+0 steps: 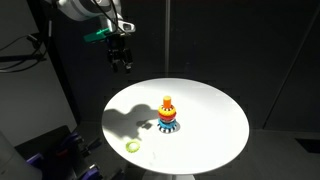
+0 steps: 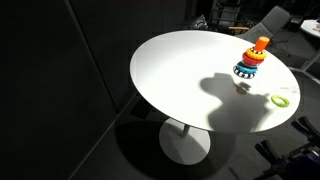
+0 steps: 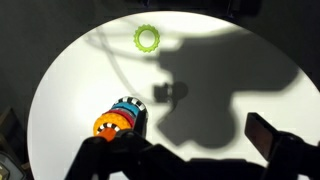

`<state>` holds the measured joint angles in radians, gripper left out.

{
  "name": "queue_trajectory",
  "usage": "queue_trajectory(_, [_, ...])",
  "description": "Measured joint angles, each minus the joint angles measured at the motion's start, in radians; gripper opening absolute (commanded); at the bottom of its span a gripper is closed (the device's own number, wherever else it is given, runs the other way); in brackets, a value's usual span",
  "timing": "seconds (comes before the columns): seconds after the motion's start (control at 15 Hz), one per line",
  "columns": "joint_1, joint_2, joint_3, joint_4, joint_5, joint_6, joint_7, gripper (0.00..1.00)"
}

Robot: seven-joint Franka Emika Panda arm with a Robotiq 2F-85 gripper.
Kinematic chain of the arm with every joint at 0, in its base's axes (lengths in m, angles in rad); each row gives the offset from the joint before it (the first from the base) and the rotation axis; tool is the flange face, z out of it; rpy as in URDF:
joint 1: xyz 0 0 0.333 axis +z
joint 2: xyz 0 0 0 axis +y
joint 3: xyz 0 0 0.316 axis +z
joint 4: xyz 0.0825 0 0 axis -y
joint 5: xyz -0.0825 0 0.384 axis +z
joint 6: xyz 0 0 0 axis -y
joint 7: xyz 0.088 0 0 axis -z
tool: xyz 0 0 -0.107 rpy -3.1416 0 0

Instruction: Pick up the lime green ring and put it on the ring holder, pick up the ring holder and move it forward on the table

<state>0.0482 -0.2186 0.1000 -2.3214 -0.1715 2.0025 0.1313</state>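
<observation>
The lime green ring (image 1: 133,146) lies flat on the round white table (image 1: 215,105) near its front edge, apart from the ring holder (image 1: 168,114). The holder stands upright mid-table, with a blue base, yellow and red rings and an orange top. Both also show in an exterior view, ring (image 2: 279,100) and holder (image 2: 251,60), and in the wrist view, ring (image 3: 147,39) and holder (image 3: 120,121). My gripper (image 1: 122,58) hangs high above the table's far left side, open and empty. In the wrist view its fingers (image 3: 190,150) are spread wide with nothing between them.
The arm casts a large shadow (image 3: 215,80) across the table (image 3: 70,80). The surroundings are dark. Purple-tinged equipment (image 1: 55,155) stands below the table edge. The table rests on a single pedestal (image 2: 185,140).
</observation>
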Motion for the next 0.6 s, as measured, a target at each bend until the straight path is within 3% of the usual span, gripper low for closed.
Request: queue_trajectory(0.6, [-0.025,0.115,-0.034,-0.048,-0.004,0.152,0.035,1.00])
